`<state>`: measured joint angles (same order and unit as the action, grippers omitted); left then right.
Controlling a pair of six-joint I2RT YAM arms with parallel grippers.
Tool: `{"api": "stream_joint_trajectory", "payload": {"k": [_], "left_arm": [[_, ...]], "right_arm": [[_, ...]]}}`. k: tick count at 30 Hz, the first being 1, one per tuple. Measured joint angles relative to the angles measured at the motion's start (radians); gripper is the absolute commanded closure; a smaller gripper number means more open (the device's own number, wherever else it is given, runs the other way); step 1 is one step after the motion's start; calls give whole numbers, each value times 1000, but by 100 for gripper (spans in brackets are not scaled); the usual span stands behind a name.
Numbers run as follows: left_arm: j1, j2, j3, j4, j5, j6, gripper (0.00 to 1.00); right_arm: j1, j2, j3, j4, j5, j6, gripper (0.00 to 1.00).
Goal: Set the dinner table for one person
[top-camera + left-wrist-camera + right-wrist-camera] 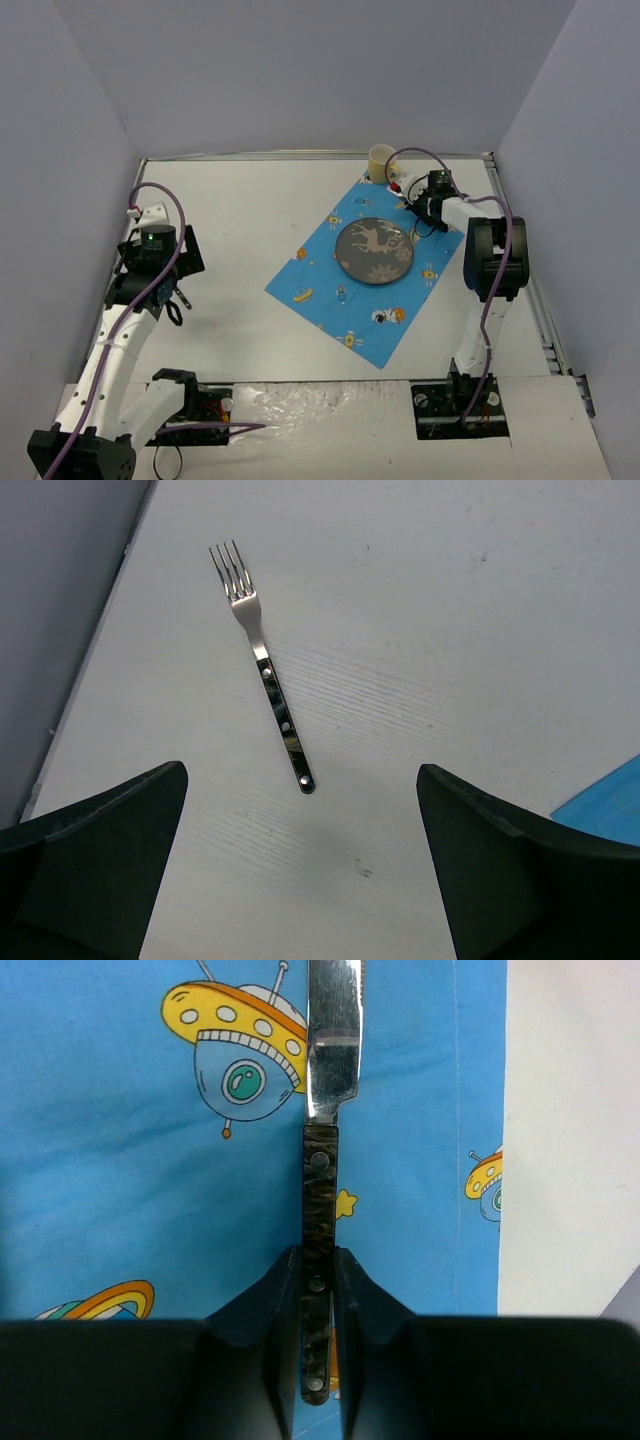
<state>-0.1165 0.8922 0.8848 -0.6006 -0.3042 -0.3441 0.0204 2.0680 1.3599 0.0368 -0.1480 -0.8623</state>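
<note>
The dinner table point(250, 220) is matte white. The cloth point(315, 275) is bright blue, printed with cartoon saucers — yellow domes, pale blue bodies, teal portholes — and small yellow stars. The plate point(373, 250) is dark grey with a pale deer motif. The cup point(381, 160) is cream yellow. The knife point(320, 1190) has a mottled brown-black handle, silver rivets and a shiny steel blade; the fork point(262, 660) is silver with a dark handle.

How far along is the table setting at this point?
Done: the plate sits on the cloth, and a cup stands by its far corner. In hand: the right gripper is shut on the knife, over the cloth. Left: the fork lies on the bare table below the open left gripper, not yet picked up.
</note>
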Motion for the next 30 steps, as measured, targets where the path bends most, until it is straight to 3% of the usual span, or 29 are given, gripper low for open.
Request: {"api": "stream_joint_trajectory", "payload": {"k": [7,30], "left_arm": [[0,8,0,0,0,0,3],[0,9,0,0,0,0,3]], "right_arm": [[0,10,18,3,18,-19,67],[-1,10,19,5,129,-22,64]]}}
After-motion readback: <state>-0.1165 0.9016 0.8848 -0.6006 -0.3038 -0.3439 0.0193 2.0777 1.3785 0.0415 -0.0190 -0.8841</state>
